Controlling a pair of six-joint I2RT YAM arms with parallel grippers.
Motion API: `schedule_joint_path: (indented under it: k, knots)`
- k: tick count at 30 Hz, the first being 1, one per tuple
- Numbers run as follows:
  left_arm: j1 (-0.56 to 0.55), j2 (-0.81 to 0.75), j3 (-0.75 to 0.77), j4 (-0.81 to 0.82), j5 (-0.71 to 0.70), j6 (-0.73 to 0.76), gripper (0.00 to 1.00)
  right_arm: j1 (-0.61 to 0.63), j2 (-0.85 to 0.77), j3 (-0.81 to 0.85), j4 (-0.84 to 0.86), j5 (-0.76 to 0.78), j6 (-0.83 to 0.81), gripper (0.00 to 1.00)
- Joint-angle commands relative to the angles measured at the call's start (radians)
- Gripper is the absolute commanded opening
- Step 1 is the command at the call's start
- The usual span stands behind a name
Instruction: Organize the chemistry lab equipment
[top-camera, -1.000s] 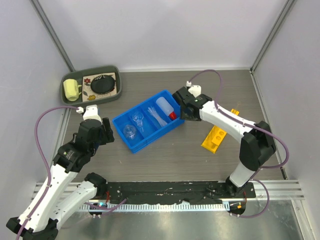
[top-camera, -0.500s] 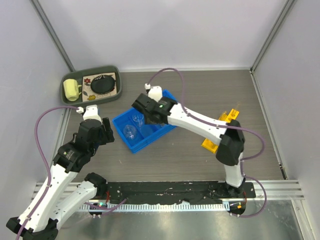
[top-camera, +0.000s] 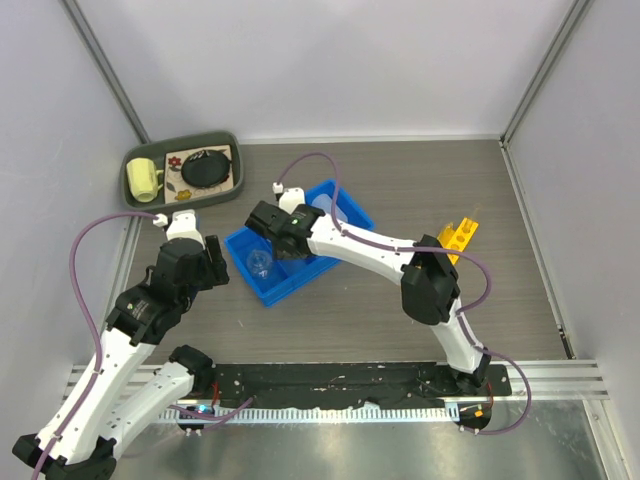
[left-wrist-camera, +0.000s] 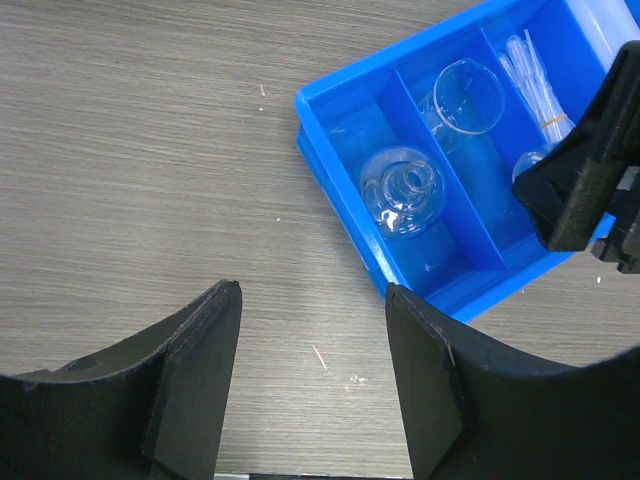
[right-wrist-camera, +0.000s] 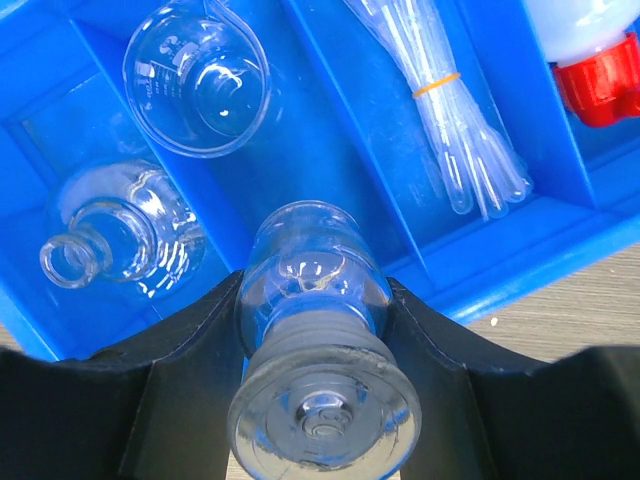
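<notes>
My right gripper (right-wrist-camera: 315, 300) is shut on a small clear glass bottle (right-wrist-camera: 322, 400) with a frosted stopper, held over the blue bin (right-wrist-camera: 560, 250). Below it in the bin lie a glass beaker (right-wrist-camera: 195, 75), a round glass flask (right-wrist-camera: 120, 245), a banded bundle of thin clear pipettes (right-wrist-camera: 455, 110) and the white squeeze bottle's red cap (right-wrist-camera: 600, 75). From above, the right gripper (top-camera: 283, 240) hangs over the bin's left half (top-camera: 285, 285). My left gripper (left-wrist-camera: 312, 300) is open over bare table, just left of the bin (left-wrist-camera: 340, 130). The yellow rack (top-camera: 458, 235) lies right of the bin, partly behind the right arm.
A dark green tray (top-camera: 150, 197) at the back left holds a yellow mug (top-camera: 143, 178) and a round black object (top-camera: 207, 167). The right arm stretches across the table's middle from its base. Grey walls close in the table on three sides.
The right arm has swung left, from the bin's right end to above its left compartments. The left arm has not moved.
</notes>
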Motion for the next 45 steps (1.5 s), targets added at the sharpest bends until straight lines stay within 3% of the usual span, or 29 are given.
schedule_joint_path:
  k: [1, 18, 27, 35, 39, 45]
  knots:
    - [-0.004, -0.002, -0.002, 0.040, 0.012, 0.009, 0.64, -0.002, 0.029, 0.048, 0.071, -0.012, 0.034, 0.22]
    - [-0.005, 0.005, -0.002, 0.042, 0.015, 0.012, 0.64, -0.003, 0.160, 0.033, 0.136, -0.030, 0.042, 0.24]
    - [-0.005, 0.009, -0.004, 0.042, 0.018, 0.010, 0.64, -0.005, 0.180, 0.018, 0.144, -0.024, 0.043, 0.49]
    - [-0.004, 0.012, -0.002, 0.040, 0.018, 0.012, 0.64, -0.003, 0.168, 0.035, 0.124, -0.015, 0.036, 0.58]
    - [-0.005, 0.012, -0.002, 0.042, 0.017, 0.012, 0.63, -0.003, 0.163, 0.045, 0.112, -0.012, 0.032, 0.68]
    - [-0.005, 0.012, -0.002, 0.042, 0.017, 0.010, 0.64, -0.002, 0.152, 0.051, 0.101, -0.004, 0.028, 0.70]
